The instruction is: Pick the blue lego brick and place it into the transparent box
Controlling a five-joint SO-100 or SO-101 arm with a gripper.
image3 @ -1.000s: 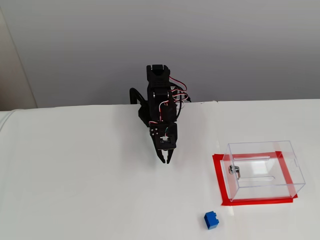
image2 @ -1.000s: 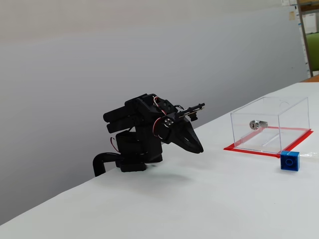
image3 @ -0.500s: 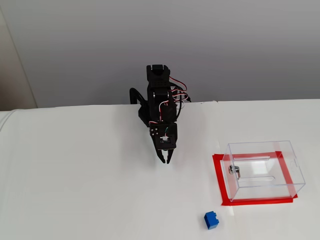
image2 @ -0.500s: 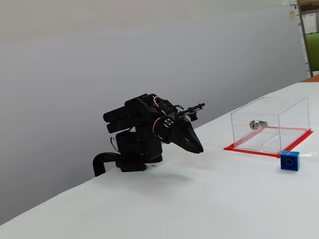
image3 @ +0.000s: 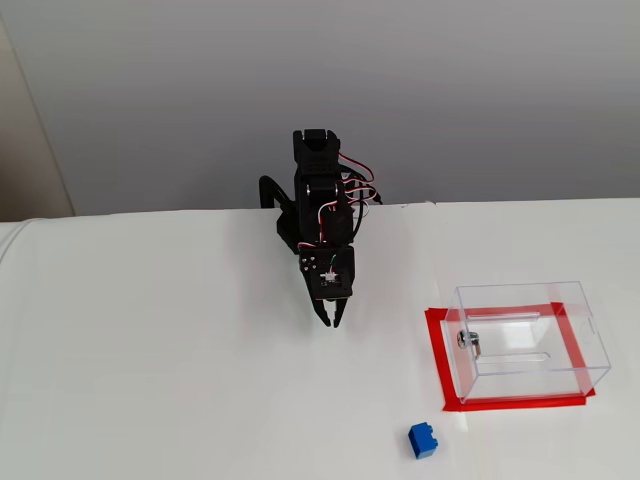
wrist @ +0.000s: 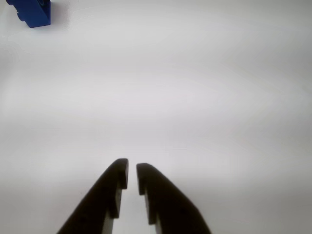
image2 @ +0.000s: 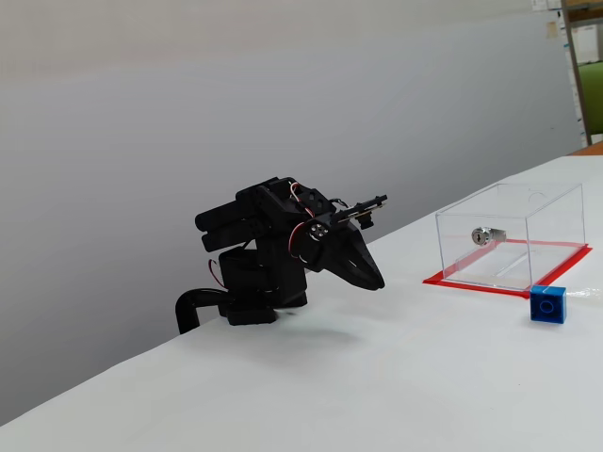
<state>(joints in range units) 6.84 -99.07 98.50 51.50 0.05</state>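
The blue lego brick (image2: pixel 547 304) lies on the white table just in front of the transparent box (image2: pixel 558 224) and outside it. It also shows in another fixed view (image3: pixel 422 440) and at the top left corner of the wrist view (wrist: pixel 33 12). The transparent box (image3: pixel 528 312) stands on a red base rim. My gripper (image3: pixel 331 321) hangs low over the table on the folded arm, far from the brick and the box. In the wrist view my gripper (wrist: pixel 131 171) has its dark fingers almost together and holds nothing. It shows from the side in a fixed view (image2: pixel 377 281).
A small silver metal lock is fixed to the box's side wall and shows in a fixed view (image2: pixel 487 234). The arm's base (image2: pixel 250 301) sits at the table's back edge. A grey wall stands behind the table.
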